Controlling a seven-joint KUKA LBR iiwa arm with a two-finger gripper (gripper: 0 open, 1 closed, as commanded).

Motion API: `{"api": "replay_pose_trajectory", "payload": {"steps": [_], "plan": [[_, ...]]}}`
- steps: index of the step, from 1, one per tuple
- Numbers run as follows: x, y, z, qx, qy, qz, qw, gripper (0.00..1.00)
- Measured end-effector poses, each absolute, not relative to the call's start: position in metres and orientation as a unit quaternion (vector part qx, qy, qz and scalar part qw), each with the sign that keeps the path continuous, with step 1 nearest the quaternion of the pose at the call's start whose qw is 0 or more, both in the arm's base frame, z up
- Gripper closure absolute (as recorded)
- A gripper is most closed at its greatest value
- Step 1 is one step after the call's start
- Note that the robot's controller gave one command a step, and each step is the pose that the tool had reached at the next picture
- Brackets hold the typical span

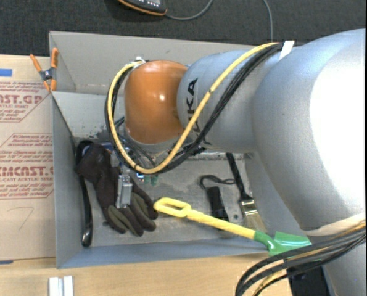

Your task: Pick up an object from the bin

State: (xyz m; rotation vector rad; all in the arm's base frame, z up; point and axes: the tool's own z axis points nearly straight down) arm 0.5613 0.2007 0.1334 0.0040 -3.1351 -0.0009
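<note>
My gripper (125, 196) hangs under the orange wrist cover in the left part of the bin, low over a dark glove (103, 176). The glove lies along the left side, and its olive-brown fingers (131, 218) point toward the front wall. The gripper's metal tip rests on or just above the middle of the glove; contact cannot be told. Just right of the glove's fingers begins a yellow-handled tool (215, 222). It runs to the front right and ends in a green tip (286, 242) on the bin's rim.
A black-handled paintbrush with a metal band (243, 197) and a small black clip on a cord (214, 197) lie on the floor at the right. A thin black curved piece (86, 222) follows the left wall. The arm covers the bin's back and right.
</note>
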Motion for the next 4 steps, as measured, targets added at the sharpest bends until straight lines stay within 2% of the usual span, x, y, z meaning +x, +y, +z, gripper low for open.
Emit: {"api": "replay_pose_trajectory", "payload": {"steps": [1,2,3,4], "plan": [[0.564,0.200,0.138,0.000,-1.000,-0.001,0.000,0.00],[0.535,0.226,0.070,-0.181,-0.983,-0.001,0.001,0.00],[0.542,0.225,0.132,-0.217,-0.976,-0.002,-0.001,0.00],[0.534,0.225,0.079,-0.190,-0.982,0.001,0.004,0.00]]}}
